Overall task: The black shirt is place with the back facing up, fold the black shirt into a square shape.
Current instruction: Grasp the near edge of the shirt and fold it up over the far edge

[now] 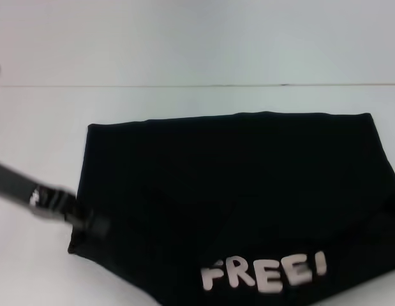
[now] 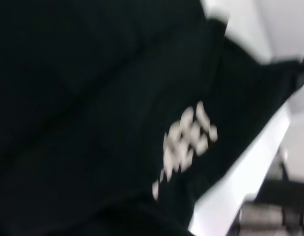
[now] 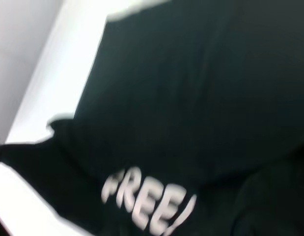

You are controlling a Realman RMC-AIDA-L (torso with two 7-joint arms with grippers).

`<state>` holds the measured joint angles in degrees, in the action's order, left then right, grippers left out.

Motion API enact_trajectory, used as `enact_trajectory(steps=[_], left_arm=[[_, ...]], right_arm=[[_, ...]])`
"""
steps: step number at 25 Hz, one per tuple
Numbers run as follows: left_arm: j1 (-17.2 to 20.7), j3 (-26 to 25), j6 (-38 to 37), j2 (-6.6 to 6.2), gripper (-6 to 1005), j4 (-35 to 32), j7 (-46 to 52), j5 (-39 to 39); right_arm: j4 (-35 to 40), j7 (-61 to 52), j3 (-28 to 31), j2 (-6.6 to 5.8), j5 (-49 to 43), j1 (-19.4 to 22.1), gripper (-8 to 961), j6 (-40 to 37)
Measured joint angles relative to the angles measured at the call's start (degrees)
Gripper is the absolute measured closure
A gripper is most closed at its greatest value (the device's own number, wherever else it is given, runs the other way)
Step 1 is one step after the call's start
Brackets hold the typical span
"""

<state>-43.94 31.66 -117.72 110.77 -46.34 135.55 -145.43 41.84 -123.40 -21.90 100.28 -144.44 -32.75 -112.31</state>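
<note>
Only the slim black left arm point(image 1: 18, 188) shows of the robot in the head view: a narrow dark bar with a smooth, faintly glossy skin. Partway along it sits a small silvery-white patch, like bare metal fittings or screws, too blurred to make out singly. Past that patch the arm narrows into the black-and-silver left gripper point(image 1: 89, 223), a blocky dark end piece with a thin pale glint on its upper side; its jaws cannot be told apart. No cables or markings can be read on it
</note>
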Motion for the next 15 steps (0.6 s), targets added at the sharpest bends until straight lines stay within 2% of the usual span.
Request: enact_trajectory(steps=[2, 4, 9, 12, 14, 15], left_arm=[[-1.34, -1.85, 2.01, -0.96, 954, 0.5, 1.93, 0.02], [-2.53, -1.8, 4.57, -1.4, 954, 0.85, 3.83, -0.16], [-5.58, 0.09, 14.0, -2.35, 953, 2.66, 8.88, -0.33], [-6.13, 2.54, 21.42, -2.23, 953, 2.93, 12.16, -0.71], [-6.25, 4.71, 27.64, -1.61, 953, 3.43, 14.35, -1.13], [-6.25, 5.37, 29.76, -1.36, 953, 3.74, 14.89, -1.22]], right_arm=[[0.0, -1.4, 1.67, -0.71, 0.33, -0.63, 879, 2.14], [0.0, -3.01, 3.0, -1.06, 0.54, -1.48, 879, 5.09], [-0.5, -5.36, 5.24, -0.62, 2.49, -3.67, 879, 15.76], [-2.07, -5.86, 4.34, 0.43, 2.72, -5.2, 879, 22.39], [-2.72, -5.94, 3.58, 1.79, 2.51, -6.21, 879, 26.61], [-2.75, -5.96, 3.17, 2.88, 2.51, -6.64, 879, 29.08]])
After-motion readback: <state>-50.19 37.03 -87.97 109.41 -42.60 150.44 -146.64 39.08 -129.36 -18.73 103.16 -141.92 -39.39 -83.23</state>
